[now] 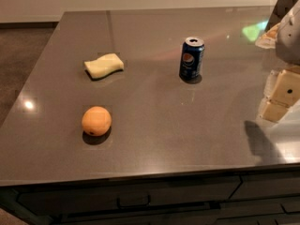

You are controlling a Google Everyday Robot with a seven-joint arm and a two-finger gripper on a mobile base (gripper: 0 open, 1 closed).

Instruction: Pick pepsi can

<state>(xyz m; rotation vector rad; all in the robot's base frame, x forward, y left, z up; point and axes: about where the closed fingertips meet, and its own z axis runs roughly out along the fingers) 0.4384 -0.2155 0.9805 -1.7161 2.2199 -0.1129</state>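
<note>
The pepsi can (191,58) stands upright on the grey countertop (154,125), right of centre toward the back. It is dark blue with a silver top and a round logo. My gripper (280,93) is at the right edge of the view, above the counter, well to the right of the can and a little nearer the front. Its pale blocky parts show there, with the arm (290,29) above them, partly cut off by the frame.
An orange (96,121) lies on the counter front left. A yellow sponge (104,65) lies behind it at the left. The counter's front edge runs along the bottom, with drawers (133,200) below. Floor shows at far left.
</note>
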